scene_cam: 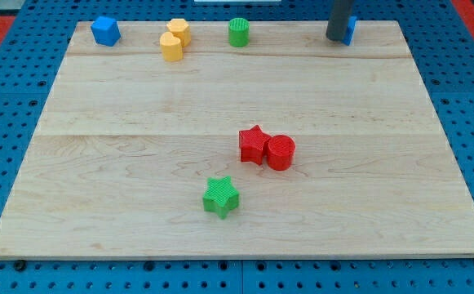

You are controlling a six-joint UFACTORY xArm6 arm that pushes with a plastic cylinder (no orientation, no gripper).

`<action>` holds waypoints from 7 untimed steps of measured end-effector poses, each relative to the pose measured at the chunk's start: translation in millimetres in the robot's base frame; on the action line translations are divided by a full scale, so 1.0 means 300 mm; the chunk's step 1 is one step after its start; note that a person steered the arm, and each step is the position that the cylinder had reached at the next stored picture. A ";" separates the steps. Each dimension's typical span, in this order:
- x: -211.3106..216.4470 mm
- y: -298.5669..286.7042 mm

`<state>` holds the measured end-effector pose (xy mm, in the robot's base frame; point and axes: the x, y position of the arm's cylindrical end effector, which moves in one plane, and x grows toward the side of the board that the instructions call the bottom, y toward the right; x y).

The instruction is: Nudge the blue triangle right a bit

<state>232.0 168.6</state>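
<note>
The blue triangle (351, 30) sits at the view's top right edge of the wooden board (139, 163), mostly hidden behind my rod. Only a sliver of it shows on the rod's right side. My tip (336, 38) rests on the board against the triangle's left side.
A blue block (105, 31) sits at the top left. Two yellow blocks (174, 39) touch each other near the top. A green cylinder (238, 32) is at top centre. A red star (253, 144) touches a red cylinder (280, 152) mid-board. A green star (220, 197) lies below them.
</note>
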 end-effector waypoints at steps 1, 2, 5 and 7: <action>0.000 0.004; -0.002 0.004; -0.136 -0.123; -0.133 -0.011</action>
